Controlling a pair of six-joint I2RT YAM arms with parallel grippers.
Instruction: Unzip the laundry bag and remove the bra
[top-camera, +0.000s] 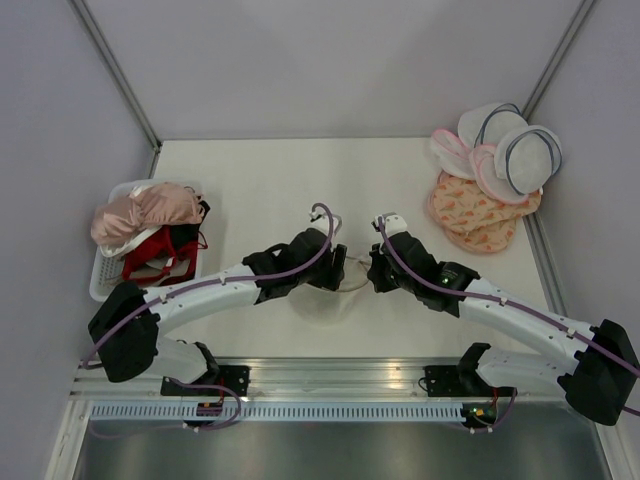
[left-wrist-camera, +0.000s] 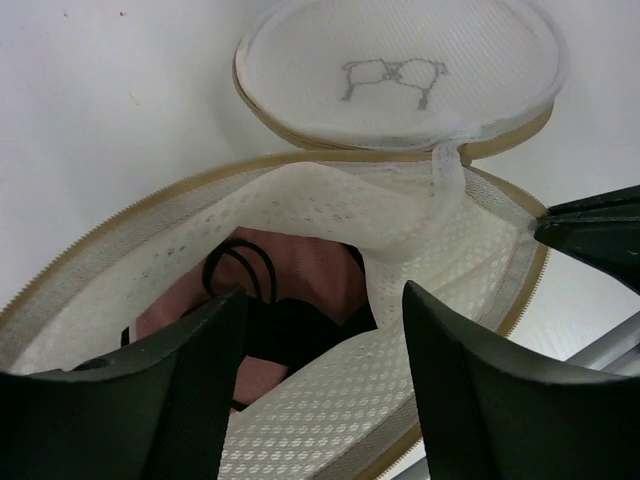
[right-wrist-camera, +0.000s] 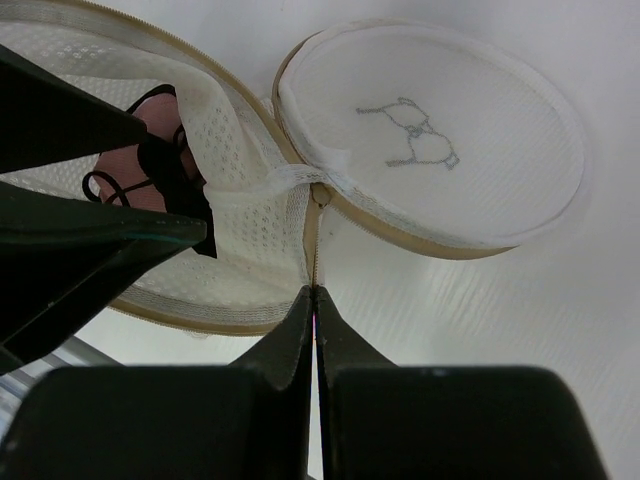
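Left gripper (left-wrist-camera: 322, 300), its fingers (left-wrist-camera: 190, 380) standing well apart and clamped on nothing that shows, hangs in the mouth of the unzipped bag (left-wrist-camera: 330, 205). The bra (left-wrist-camera: 310, 262) lies straight ahead of and just below them, with a loop of black strap and a patch of pink showing in the gap between the tips. It is bundled up, so its long axis cannot be read; a fold of mesh droops over its far side. This arm is plainly the nearer to it. Right gripper (right-wrist-camera: 315, 295) sits outside the pouch, pinched fully shut on the bag's beige zip edge beside the hinge, apparently steadying it. The lid (left-wrist-camera: 400, 70), with its bra drawing, lies flipped open on the table (left-wrist-camera: 100, 100) beyond. The bra is not yet out.
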